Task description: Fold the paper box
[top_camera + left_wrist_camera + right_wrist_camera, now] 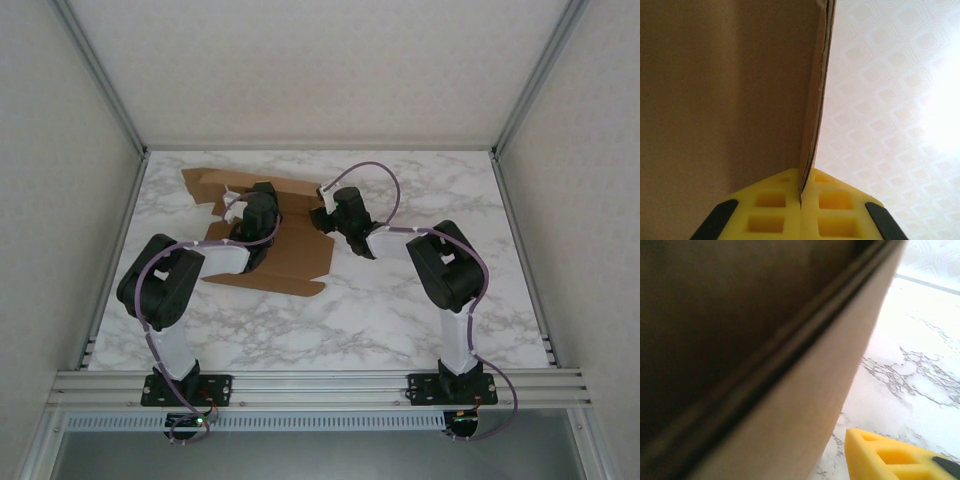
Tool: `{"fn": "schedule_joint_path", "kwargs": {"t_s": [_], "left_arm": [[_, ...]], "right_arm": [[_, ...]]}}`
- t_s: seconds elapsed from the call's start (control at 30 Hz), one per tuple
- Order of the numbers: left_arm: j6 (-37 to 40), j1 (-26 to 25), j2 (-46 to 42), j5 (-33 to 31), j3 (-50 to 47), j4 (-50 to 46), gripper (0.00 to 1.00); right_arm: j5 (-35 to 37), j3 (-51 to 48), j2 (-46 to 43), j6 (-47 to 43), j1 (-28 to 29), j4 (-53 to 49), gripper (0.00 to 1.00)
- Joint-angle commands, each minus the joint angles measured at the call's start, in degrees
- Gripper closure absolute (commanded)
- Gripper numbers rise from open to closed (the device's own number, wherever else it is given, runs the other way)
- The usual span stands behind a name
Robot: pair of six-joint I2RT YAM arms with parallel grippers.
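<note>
The left gripper (pixel 801 200) has its two yellow fingers (pixel 770 210) pressed tight on a thin edge of the paper box (pixel 725 100). The edge comes up right from between the fingers. A big brown flap spreads away on the left of this gripper. Far off past its right side is a white patterned wall (pixel 890 100).

The right gripper (pixel 323 204) sits at the right end of the box. One yellow finger (pixel 890 457) shows, and a brown box wall stands very close on its left. A bit of the marble table (pixel 900 370) shows between them, so they are apart. The other finger is hidden, but this gripper is about half open.

From above, the box lies partly folded on the table, under the left gripper.
</note>
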Motion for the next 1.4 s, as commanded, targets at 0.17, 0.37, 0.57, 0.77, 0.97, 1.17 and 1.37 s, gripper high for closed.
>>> {"fn": "schedule_joint_path", "kwargs": {"t_s": [0.17, 0.37, 0.57, 0.77, 0.97, 1.17, 1.37], "left_arm": [[-1.99, -1.07, 0.69, 1.94, -0.8, -11.66, 1.0], [-2.92, -1.82, 0.54, 1.4, 0.33, -14.11, 1.0], [-4.36, -2.24, 0.55, 0.61, 1.55, -16.99, 0.99], [-5.15, -2.26, 0.89, 0.09, 2.76, -18.99, 0.99], [-6.12, -2.35, 1.42, -0.1, 3.25, -20.13, 0.99], [-6.43, -2.53, 1.33, -0.53, 3.51, -20.87, 0.99], [-6.73, -2.7, 1.15, -0.78, 3.78, -21.4, 0.99]], "right_arm": [[7.93, 6.31, 1.97, 0.51, 0.04, -7.15, 0.68], [12.6, 10.51, 3.93, 1.07, 0.74, -10.75, 0.79], [19.65, 15.32, 6.59, 2.52, 2.27, -15.41, 0.83], [34.12, 23.1, 10.87, 8.7, 4.21, -24.98, 0.95], [37.06, 25.8, 12.55, 12.06, 5.63, -27.82, 1.0], [40.43, 29.42, 14.12, 14.91, 6.09, -33.3, 1.0], [44.54, 32.15, 15.11, 18.73, 6.26, -39.03, 1.0]]}}
